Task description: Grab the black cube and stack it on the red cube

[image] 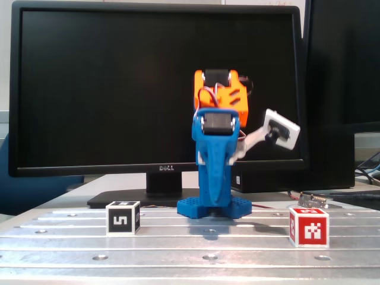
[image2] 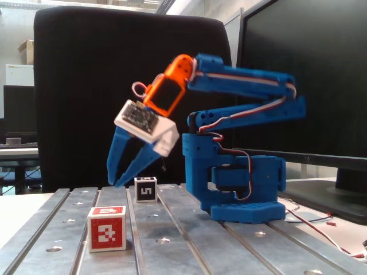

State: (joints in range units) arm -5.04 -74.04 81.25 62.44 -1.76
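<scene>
Though white-edged, the black cube (image: 123, 218) shows a white "5".

A dark monitor (image: 157, 89) with a Dell logo stands on its base behind the ribbed metal bench (image: 190, 243). In the other fixed view a black office chair back (image2: 126, 86) rises behind the bench (image2: 189, 246), and the same monitor (image2: 309, 74) stands at the right.

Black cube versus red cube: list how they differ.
The black cube has black marker faces with a white 5-like figure; the red cube has red faces with a white blocky pattern. In a fixed view, the black cube sits farther back than the red cube. Both are white-edged, look similarly sized, and rest apart on the grooved metal table.
</scene>
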